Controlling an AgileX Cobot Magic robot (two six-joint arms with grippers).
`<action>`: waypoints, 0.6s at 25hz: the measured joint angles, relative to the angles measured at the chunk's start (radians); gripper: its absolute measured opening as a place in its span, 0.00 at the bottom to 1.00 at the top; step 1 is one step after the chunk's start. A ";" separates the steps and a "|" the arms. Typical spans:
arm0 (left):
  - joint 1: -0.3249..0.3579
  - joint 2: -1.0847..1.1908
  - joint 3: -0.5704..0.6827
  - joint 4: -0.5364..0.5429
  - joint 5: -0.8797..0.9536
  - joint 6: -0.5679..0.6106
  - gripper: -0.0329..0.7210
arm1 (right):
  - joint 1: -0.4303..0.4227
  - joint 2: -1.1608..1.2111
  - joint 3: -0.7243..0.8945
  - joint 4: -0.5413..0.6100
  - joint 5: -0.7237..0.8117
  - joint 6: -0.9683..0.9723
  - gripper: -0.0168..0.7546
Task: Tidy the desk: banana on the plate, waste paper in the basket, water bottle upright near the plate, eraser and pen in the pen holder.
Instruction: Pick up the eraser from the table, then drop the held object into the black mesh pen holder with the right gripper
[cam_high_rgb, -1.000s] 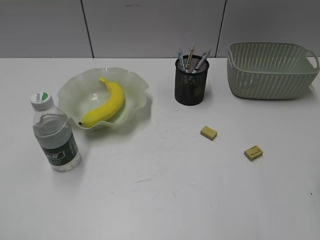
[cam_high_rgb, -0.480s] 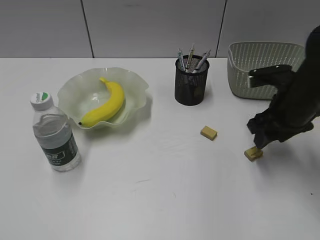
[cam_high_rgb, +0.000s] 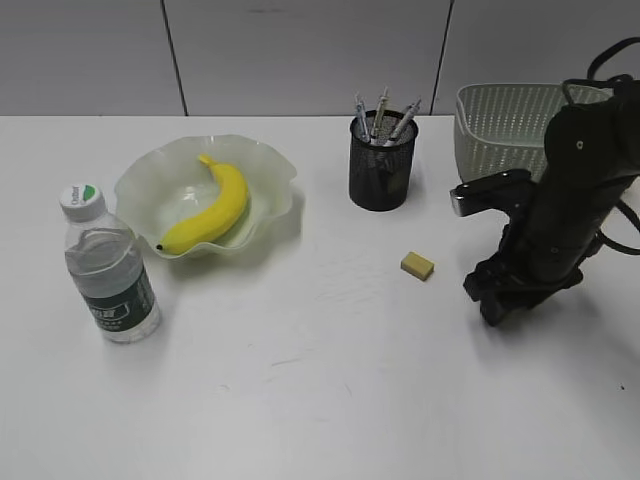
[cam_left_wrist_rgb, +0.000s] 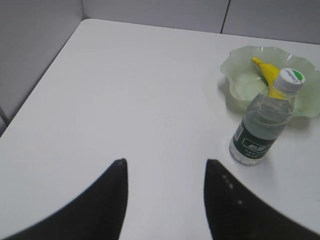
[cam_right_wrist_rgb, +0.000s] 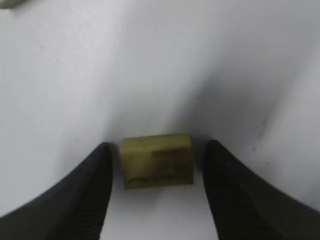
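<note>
Right black claw (cam_right_wrist_rgb: 156, 172) is low over the white desk (cam_high_rgb: 300, 400), jaws apart w/ a small yellow-tan rectangular eraser (cam_right_wrist_rgb: 157, 160) lying between them, a thin gap each side, not clamped. A second yellow eraser (cam_high_rgb: 417, 265) sits to its left; black mesh pen holder (cam_high_rgb: 382, 165) w/ pens beyond that; sage-green lattice basket (cam_high_rgb: 505, 135) behind the arm. Left claw (cam_left_wrist_rgb: 165, 200) is open, empty, over bare desk; clear upright water bottle (cam_left_wrist_rgb: 264, 125) ahead-right of it, touching or just beside the frosted green wavy plate (cam_left_wrist_rgb: 235, 62) holding the yellow banana (cam_high_rgb: 212, 212).
</note>
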 joint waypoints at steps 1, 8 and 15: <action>0.000 0.000 0.000 0.000 0.000 0.000 0.53 | 0.000 0.000 0.000 0.000 -0.008 0.000 0.55; 0.003 0.000 0.000 0.000 0.000 0.000 0.52 | 0.000 -0.094 -0.017 0.007 -0.076 -0.001 0.41; 0.003 0.000 0.000 0.000 0.000 0.000 0.50 | 0.000 -0.122 -0.342 0.071 -0.195 -0.002 0.41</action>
